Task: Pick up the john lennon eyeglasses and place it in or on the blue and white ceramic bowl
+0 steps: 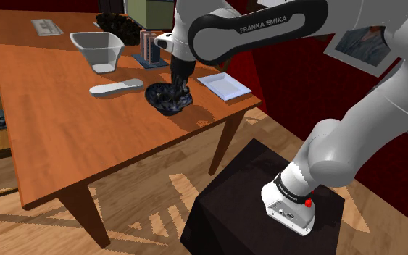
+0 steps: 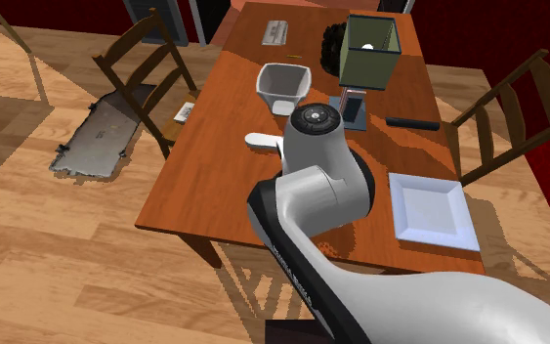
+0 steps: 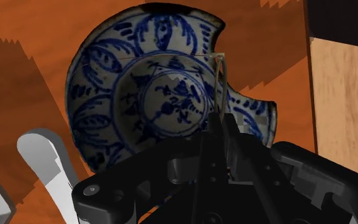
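Here's the gripper down low over the blue and white bowl, which sits on the table close to the edge facing the stand, between a long white object and a white square plate near the corner. From the wrist view the 2 black fingers are drawn in tight together, and out from between them rises a thin wire frame: that's the eyeglasses, pinched in the gripper and hanging right over the painted inside of the bowl, toward 1 side of its centre medallion. So the pick looks done and we're in the placing step, the carry all but finished. I can't tell whether the frame touches the bowl's inside or hangs just above it. What the next move calls for, to my eye, is a small drop if there's any gap left, then parting the fingers so the glasses settle inside, and a straight lift away so the fingertips don't snag that thin wire or nudge the bowl toward the table edge.
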Robot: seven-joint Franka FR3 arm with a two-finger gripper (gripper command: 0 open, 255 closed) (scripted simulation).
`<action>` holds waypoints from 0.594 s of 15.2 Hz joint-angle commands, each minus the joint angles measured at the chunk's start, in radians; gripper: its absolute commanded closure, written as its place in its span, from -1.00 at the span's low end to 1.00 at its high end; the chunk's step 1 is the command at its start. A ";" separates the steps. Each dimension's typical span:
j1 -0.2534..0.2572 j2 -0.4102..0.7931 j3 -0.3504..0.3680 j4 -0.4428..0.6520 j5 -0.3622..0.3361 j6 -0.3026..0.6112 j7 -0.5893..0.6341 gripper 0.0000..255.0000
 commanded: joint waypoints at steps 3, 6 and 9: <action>0.000 0.004 0.000 -0.006 -0.001 0.009 0.000 1.00; 0.000 0.004 0.000 -0.006 -0.001 0.009 0.000 1.00; 0.000 0.004 0.000 -0.006 -0.001 0.009 0.000 -1.00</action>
